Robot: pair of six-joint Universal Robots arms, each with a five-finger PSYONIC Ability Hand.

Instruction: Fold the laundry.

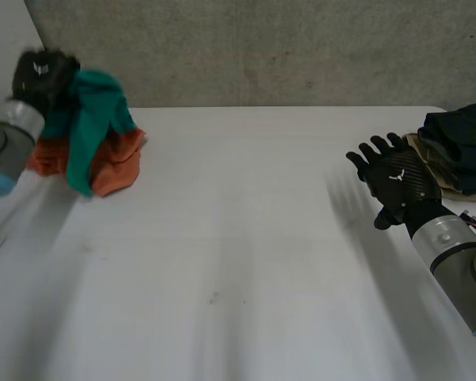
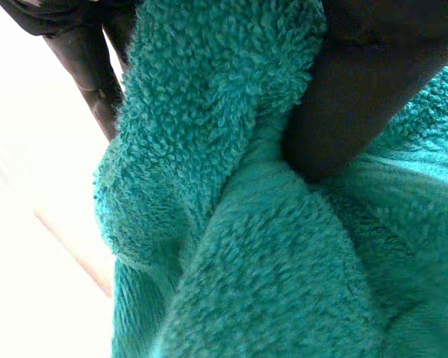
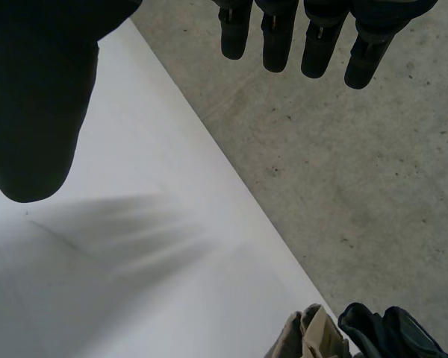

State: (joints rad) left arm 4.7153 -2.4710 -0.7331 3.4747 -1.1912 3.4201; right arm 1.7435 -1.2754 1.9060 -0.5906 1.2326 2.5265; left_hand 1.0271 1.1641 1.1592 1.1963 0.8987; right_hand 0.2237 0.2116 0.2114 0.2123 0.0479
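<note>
Left hand (image 1: 44,75) pinches teal towel (image 1: 91,119); it hangs below the fingers onto orange cloth (image 1: 115,163).
Probably singling it out; right hand (image 1: 397,178) spread wide, empty.

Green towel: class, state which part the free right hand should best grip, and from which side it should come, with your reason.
Probably its hanging lower end. The left hand pinches the green towel at its top, so it droops as a narrow strip over the orange cloth. The open right hand could come from the middle of the table.
</note>
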